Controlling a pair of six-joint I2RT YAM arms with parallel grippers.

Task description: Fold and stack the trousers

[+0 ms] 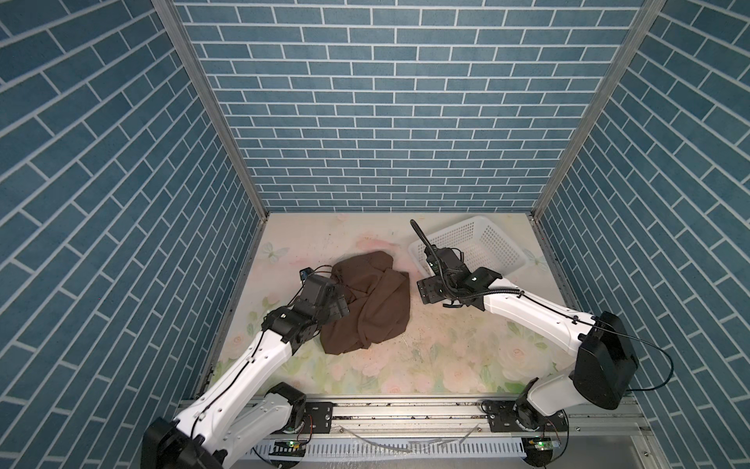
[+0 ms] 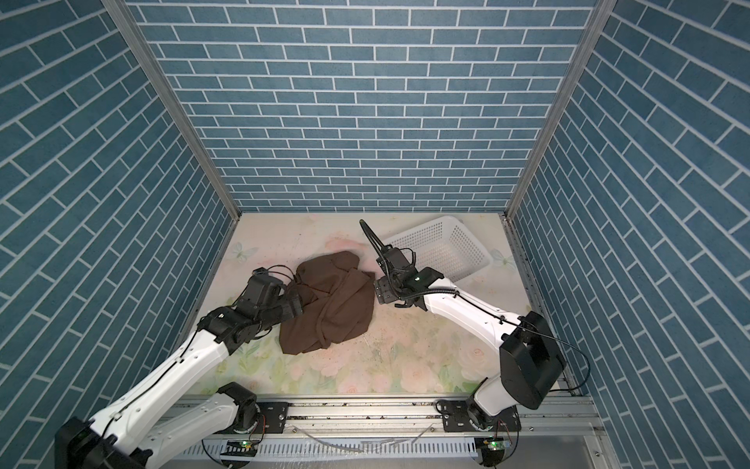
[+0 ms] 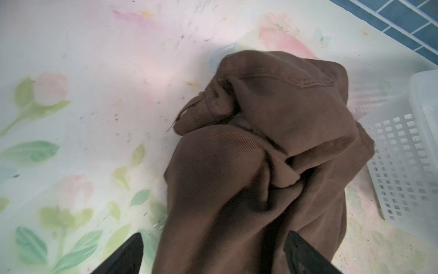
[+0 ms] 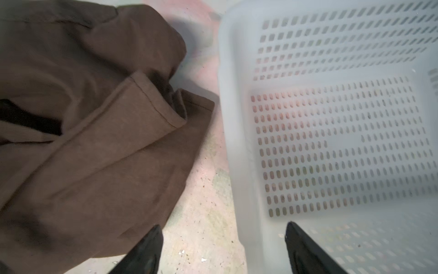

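Right now, your trousers (image 1: 367,302) lie in a crumpled brown heap on the flowered table (image 1: 446,357). In both top views (image 2: 328,302) the heap sits left of the middle and about midway between front and back. The trousers are not folded: layers are thrown loosely over one another. A hemmed leg end (image 4: 156,102) lies on top on the side facing the basket. The white basket (image 1: 479,243) sits at the far right of the table, turned at an angle. It is near the heap but apart from it, with a strip of bare table between them.

Your left gripper (image 1: 343,308) hangs well above the left part of the heap. In the left wrist view its fingers (image 3: 129,253) stand wide apart, with a hump of the trousers (image 3: 260,154) showing between them. There is a clear gap between them and the cloth, so they are not clamped on it. The gathered waistband (image 3: 213,104) shows beyond that hump.

Your right gripper (image 1: 424,290) hangs just right of the heap, between the trousers and the basket. In the right wrist view its fingers (image 4: 147,251) are also spread. Bare table and the near rim of the basket (image 4: 331,130) lie between them, and the trousers (image 4: 83,142) are off to one side. This gripper grips nothing.
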